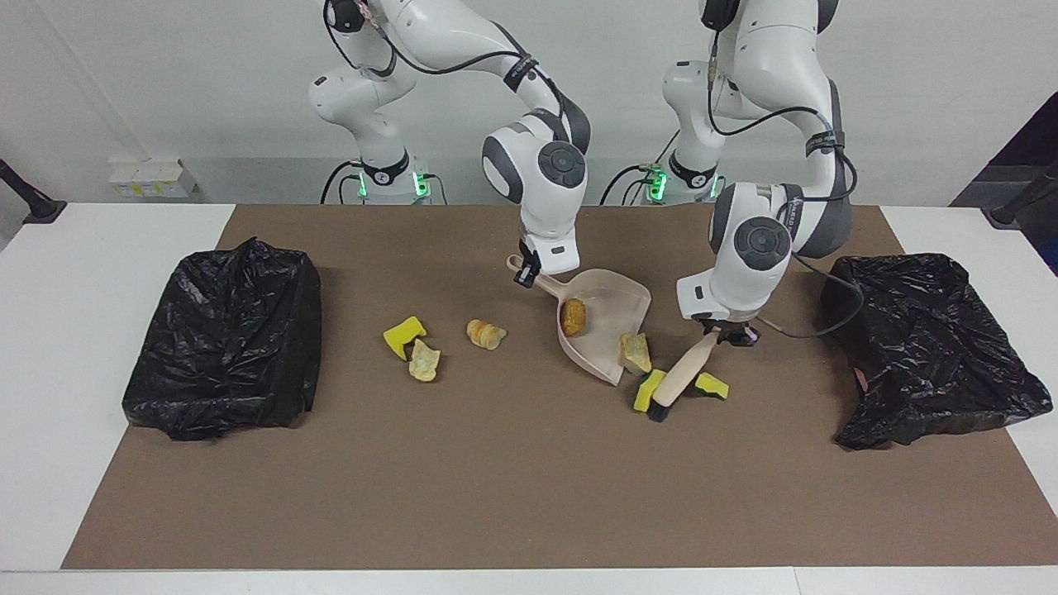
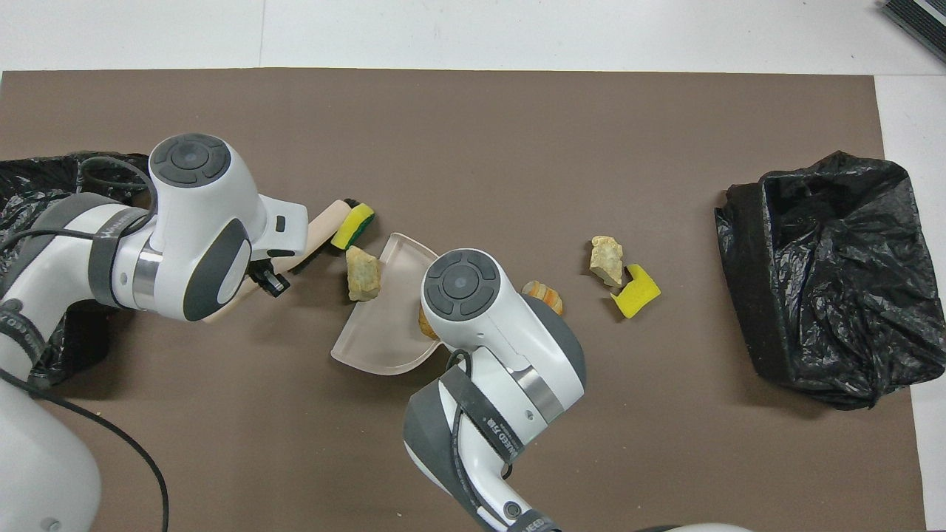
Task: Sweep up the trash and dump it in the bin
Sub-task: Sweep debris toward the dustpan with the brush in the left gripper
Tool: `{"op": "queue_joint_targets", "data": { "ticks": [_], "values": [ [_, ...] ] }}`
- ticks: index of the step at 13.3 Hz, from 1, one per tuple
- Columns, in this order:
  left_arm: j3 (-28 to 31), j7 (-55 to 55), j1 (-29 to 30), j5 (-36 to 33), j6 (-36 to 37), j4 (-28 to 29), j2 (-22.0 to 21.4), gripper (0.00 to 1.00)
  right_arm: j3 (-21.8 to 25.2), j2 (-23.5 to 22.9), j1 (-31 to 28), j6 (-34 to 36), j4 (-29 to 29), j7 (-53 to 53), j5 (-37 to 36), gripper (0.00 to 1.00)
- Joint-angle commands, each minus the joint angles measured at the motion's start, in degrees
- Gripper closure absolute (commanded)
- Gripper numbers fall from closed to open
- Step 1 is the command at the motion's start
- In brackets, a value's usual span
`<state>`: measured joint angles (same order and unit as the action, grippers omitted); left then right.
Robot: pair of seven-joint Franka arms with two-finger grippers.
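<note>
The beige dustpan (image 1: pixel 607 322) rests on the brown mat, and my right gripper (image 1: pixel 526 274) is shut on its handle. An orange-brown lump (image 1: pixel 573 316) lies in the pan and a tan lump (image 1: pixel 635 353) lies at its lip (image 2: pixel 363 273). My left gripper (image 1: pixel 729 335) is shut on the brush (image 1: pixel 682 376), its black bristles down on the mat. One yellow wedge (image 1: pixel 649 390) touches the bristles and another (image 1: pixel 712 386) lies beside the brush toward the left arm's end. Toward the right arm's end lie a yellow wedge (image 1: pixel 404 336), a tan lump (image 1: pixel 424 361) and a bread-like lump (image 1: pixel 486 334).
A bin lined with a black bag (image 1: pixel 223 339) stands at the right arm's end of the mat, and another (image 1: pixel 926 347) at the left arm's end. The brown mat (image 1: pixel 512 479) covers a white table.
</note>
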<state>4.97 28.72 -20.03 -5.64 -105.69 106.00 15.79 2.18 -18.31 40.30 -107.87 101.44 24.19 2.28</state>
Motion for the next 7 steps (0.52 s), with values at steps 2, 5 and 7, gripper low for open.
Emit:
{"op": "queue_joint_targets", "data": {
  "ticks": [2, 5, 7],
  "values": [
    [-0.49, -7.08, 0.17, -0.51, 11.71, 1.05, -5.59, 1.00, -0.25, 0.38, 0.04, -1.03, 0.51, -1.60, -0.87, 1.00],
    [-0.40, -10.18, 0.69, -0.51, 12.97, 0.61, -7.44, 1.00, -0.25, 0.38, 0.04, -1.03, 0.51, -1.68, -0.87, 1.00],
    [-0.22, -11.31, 2.26, -0.51, 12.96, -0.09, -7.79, 1.00, -0.25, 0.38, 0.04, -1.03, 0.51, -1.69, -0.87, 1.00]
  ]
}}
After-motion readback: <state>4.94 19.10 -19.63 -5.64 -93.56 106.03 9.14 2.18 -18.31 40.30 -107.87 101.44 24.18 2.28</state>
